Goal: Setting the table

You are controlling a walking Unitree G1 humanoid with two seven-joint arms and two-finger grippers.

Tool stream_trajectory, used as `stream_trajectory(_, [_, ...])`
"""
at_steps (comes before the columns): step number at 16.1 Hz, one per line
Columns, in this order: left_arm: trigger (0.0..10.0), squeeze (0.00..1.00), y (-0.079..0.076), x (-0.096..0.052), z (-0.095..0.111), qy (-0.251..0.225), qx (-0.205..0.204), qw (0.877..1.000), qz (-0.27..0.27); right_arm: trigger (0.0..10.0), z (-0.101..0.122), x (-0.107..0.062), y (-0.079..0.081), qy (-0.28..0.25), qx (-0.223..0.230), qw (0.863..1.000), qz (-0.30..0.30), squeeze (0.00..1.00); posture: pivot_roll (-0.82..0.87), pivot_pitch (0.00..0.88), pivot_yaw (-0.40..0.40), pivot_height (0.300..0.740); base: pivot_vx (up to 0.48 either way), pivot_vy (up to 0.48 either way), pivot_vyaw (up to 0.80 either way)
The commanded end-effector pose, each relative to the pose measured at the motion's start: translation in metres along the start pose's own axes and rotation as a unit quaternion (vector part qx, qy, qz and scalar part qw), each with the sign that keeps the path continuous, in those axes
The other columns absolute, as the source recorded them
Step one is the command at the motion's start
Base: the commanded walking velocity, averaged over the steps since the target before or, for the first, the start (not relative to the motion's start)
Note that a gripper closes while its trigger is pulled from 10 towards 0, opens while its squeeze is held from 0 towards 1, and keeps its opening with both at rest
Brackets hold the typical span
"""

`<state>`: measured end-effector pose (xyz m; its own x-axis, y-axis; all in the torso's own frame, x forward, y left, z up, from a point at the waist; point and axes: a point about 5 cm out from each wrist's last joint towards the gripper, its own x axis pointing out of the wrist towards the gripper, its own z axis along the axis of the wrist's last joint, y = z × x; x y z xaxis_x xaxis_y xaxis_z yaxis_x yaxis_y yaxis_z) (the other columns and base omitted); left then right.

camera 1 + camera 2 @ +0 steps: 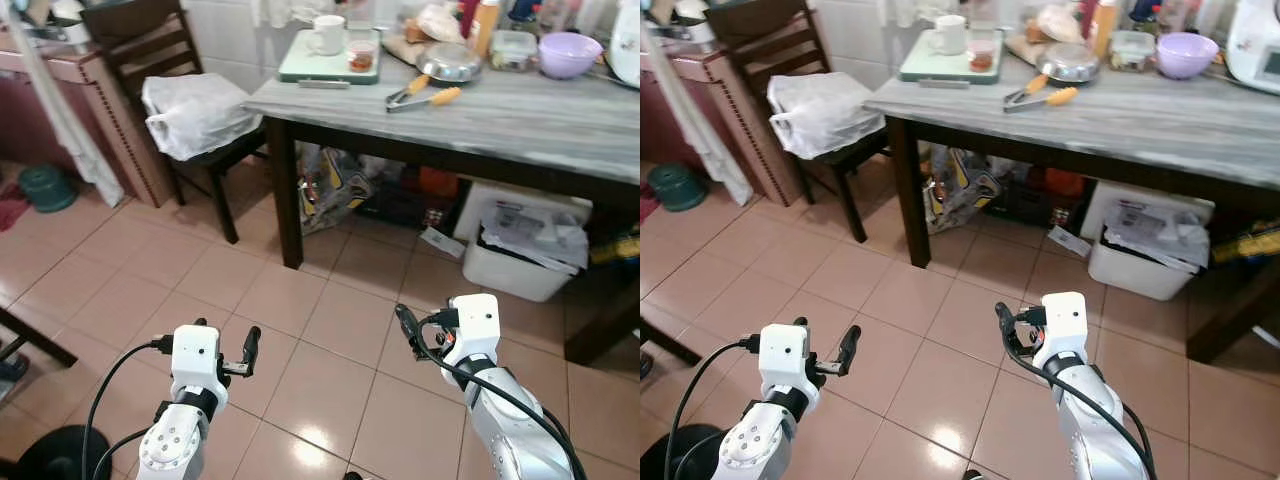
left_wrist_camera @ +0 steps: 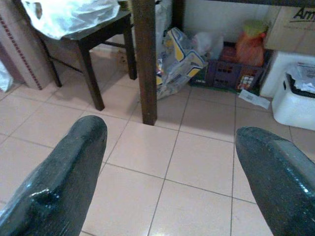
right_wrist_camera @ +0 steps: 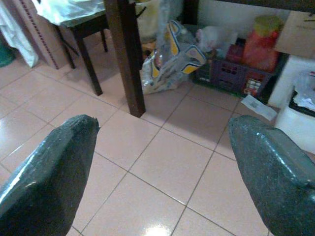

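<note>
You have hardly begun: both grippers, left gripper (image 1: 232, 352) and right gripper (image 1: 410, 330), hang empty with jaws apart over the floor (image 1: 300, 330), well short of the tabletop (image 1: 520, 120), where the mug (image 1: 326, 34) and tongs (image 1: 422, 96) lie unsorted.

Left tool (image 2: 170, 191) gapes wide above tiles (image 2: 197, 162), facing table leg (image 2: 145, 59).

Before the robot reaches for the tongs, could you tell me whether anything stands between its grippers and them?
Nothing visible blocks the way: both the left gripper and right gripper hang open, low over bare floor tiles, well short of the table where the tongs lie.
</note>
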<state>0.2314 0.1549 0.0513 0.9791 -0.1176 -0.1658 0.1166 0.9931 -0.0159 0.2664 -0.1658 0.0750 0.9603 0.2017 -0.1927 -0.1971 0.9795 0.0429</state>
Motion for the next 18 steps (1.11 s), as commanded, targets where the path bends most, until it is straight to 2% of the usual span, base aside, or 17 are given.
stream_trajectory(1, [10.0, 0.0, 0.0037, -0.0007, 0.0019, -0.001, 0.011, 1.0, 0.004, 10.0, -0.0008, -0.0004, 0.0024, 0.0, 0.002, 1.0, 0.001, 0.0, -0.15, 0.087, 0.083, 0.74, 0.0, 0.0, -0.78])
stream_trajectory(11, [10.0, 0.0, 0.0042, -0.0024, 0.0005, 0.003, 0.013, 1.0, 0.005, 10.0, -0.0018, 0.0, 0.0028, 0.003, 0.003, 1.0, 0.004, 0.0, -0.15, 0.088, 0.079, 0.74, 0.0, 0.0, -0.78])
stream_trajectory(15, [10.0, 0.0, 0.0084, -0.0069, -0.0007, 0.0, 0.019, 1.0, 0.021, 10.0, -0.0006, 0.0004, 0.0008, 0.001, -0.001, 1.0, 0.006, 0.0, -0.15, 0.089, 0.078, 0.74, 0.0, 0.0, -0.77])
stream_trajectory(18, [10.0, 0.0, 0.0136, -0.0087, -0.0005, -0.004, 0.026, 0.999, 0.039, 10.0, 0.0015, -0.0003, 0.0018, -0.009, -0.003, 1.0, 0.013, 0.0, -0.14, 0.086, 0.072, 0.74, 0.0, 0.0, 0.0])
